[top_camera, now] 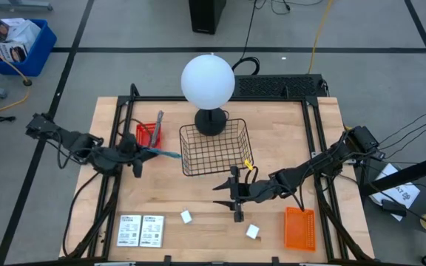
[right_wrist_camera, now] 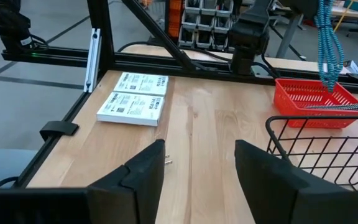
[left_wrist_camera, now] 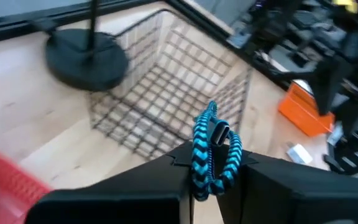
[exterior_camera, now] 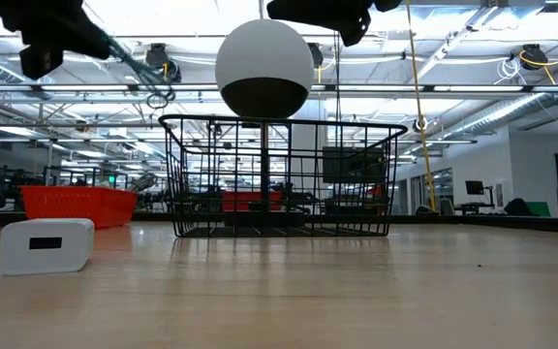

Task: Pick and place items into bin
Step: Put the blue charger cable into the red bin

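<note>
My left gripper (top_camera: pixel 140 154) is shut on a teal braided cord (top_camera: pixel 165 154), lifted just left of the bin, a black wire basket (top_camera: pixel 213 148). The cord's free end (exterior_camera: pixel 153 92) slants toward the basket's rim. My right gripper (top_camera: pixel 235 193) stands open in front of the basket's near side, with nothing between its fingers (right_wrist_camera: pixel 142 168). Two small white blocks (top_camera: pixel 186 216) (top_camera: pixel 253 231) and two white printed boxes (top_camera: pixel 140 230) lie flat on the near part of the table. A grey braided cord (top_camera: pixel 158 124) rests in a red basket (top_camera: pixel 146 135). My left gripper pinches the bundled cord (left_wrist_camera: pixel 211 163) between its two fingers, several strands together. A looped part with a black end piece (left_wrist_camera: pixel 217 134) sticks out past the fingertips. The fingers come from the table's left, slanting a little down. The cord is lifted clear of the table.
A white globe lamp (top_camera: pixel 208 80) on a black foot (top_camera: pixel 211 122) stands behind the wire basket. An orange basket (top_camera: pixel 299 227) sits at the near right. A small yellow thing (top_camera: pixel 248 165) shows at the wire basket's near right corner. Black frame rails line the table's sides.
</note>
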Action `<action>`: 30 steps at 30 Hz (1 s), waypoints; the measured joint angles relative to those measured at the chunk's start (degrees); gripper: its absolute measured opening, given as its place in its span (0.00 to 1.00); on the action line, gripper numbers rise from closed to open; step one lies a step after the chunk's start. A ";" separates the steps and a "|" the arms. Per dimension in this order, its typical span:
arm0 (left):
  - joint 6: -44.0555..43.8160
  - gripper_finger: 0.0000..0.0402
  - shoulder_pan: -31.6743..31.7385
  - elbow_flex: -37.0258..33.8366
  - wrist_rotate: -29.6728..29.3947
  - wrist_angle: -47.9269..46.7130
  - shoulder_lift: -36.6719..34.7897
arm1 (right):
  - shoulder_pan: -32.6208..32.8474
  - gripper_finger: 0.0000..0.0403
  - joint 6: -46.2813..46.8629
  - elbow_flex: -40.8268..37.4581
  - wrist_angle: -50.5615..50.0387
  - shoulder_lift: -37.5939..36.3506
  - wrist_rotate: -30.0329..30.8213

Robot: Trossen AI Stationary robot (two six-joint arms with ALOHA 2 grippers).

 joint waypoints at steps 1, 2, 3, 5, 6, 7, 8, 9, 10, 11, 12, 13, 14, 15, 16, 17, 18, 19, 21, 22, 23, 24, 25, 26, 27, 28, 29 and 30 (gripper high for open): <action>-0.68 0.09 0.64 0.00 0.04 -1.53 -0.89 | 0.00 0.45 0.00 0.00 -0.02 0.00 0.00; -1.27 0.09 1.34 0.00 0.11 -3.18 -1.85 | 0.00 0.45 0.00 -0.02 -0.02 0.00 0.00; -2.00 0.09 2.01 0.00 0.35 -4.93 -2.81 | 0.00 0.45 0.00 0.00 -0.02 0.00 0.00; -3.63 0.09 3.38 0.00 1.18 -8.01 -4.50 | 0.00 0.45 0.00 0.00 -0.02 0.00 0.00; -4.17 0.08 4.11 0.00 1.88 -9.19 -5.27 | 0.01 0.45 0.01 0.00 -0.02 0.00 0.00; -4.52 0.08 4.87 0.02 2.52 -10.25 -5.98 | 0.00 0.45 0.01 0.00 -0.02 0.00 0.00; -5.02 0.08 5.61 0.02 3.12 -11.13 -6.54 | 0.00 0.45 0.00 0.00 -0.02 0.00 0.00; -5.38 0.09 6.30 0.02 3.72 -11.91 -6.99 | 0.00 0.45 0.01 -0.01 -0.02 0.00 0.00; -5.36 0.09 6.97 0.02 4.12 -12.79 -7.43 | 0.00 0.45 0.02 0.00 -0.04 0.00 0.00; -5.34 0.10 7.63 0.02 4.22 -13.45 -7.83 | 0.00 0.45 0.02 0.00 -0.02 0.00 0.00; -5.34 0.10 8.25 0.02 4.32 -14.02 -8.15 | 0.00 0.45 0.02 -0.01 -0.03 0.00 0.00; -5.42 0.10 8.89 0.02 4.39 -14.62 -8.40 | 0.00 0.44 0.02 0.00 -0.04 0.00 0.00; -5.51 0.10 9.50 0.02 4.56 -15.42 -8.49 | 0.00 0.44 0.02 -0.01 -0.05 0.00 0.00; -5.51 0.09 10.09 0.06 4.59 -16.26 -8.56 | 0.00 0.44 0.02 0.00 -0.04 0.00 0.00; -5.51 0.09 10.67 0.33 4.64 -17.52 -8.57 | 0.00 0.44 0.02 0.00 -0.04 0.00 0.00; -5.54 0.08 11.26 0.93 4.60 -19.11 -8.55 | 0.00 0.44 0.02 -0.01 -0.04 0.00 0.00; -5.73 0.08 11.85 1.63 4.28 -20.94 -8.43 | 0.00 0.45 0.02 0.00 -0.04 0.00 0.00; -6.40 0.08 12.48 2.61 3.89 -23.42 -8.20 | 0.00 0.45 0.02 -0.02 -0.04 0.00 0.00; -8.76 0.08 13.80 4.75 3.55 -28.60 -7.67 | 0.00 0.45 0.02 -0.01 -0.05 0.00 0.00; -9.57 0.09 14.46 5.90 3.64 -30.40 -7.40 | 0.00 0.44 0.02 0.00 -0.10 0.00 0.00; -10.05 0.10 14.99 7.11 4.46 -31.99 -7.14 | 0.00 0.44 0.02 0.00 -0.15 0.00 -0.01; -10.21 0.10 15.56 8.36 5.26 -33.39 -6.80 | 0.00 0.44 0.02 -0.02 -0.21 0.00 0.00; -10.10 0.10 16.08 9.61 5.38 -34.66 -6.36 | 0.00 0.44 0.02 -0.02 -0.19 0.00 0.00; -10.04 0.10 16.66 10.80 5.32 -36.17 -5.81 | 0.00 0.43 0.03 0.00 -0.19 0.00 -0.01; -10.44 0.10 17.25 11.80 5.07 -37.88 -5.17 | 0.00 0.43 0.02 -0.02 -0.19 0.00 0.00; -10.99 0.09 17.88 12.59 4.73 -39.42 -4.45 | 0.00 0.43 0.02 0.00 -0.17 0.00 0.00; -11.44 0.09 18.51 13.17 4.10 -40.62 -3.63 | 0.00 0.43 0.02 -0.02 -0.18 0.00 0.00; -11.58 0.08 19.21 13.41 3.60 -41.20 -2.80 | 0.00 0.43 0.02 0.00 -0.17 0.00 0.00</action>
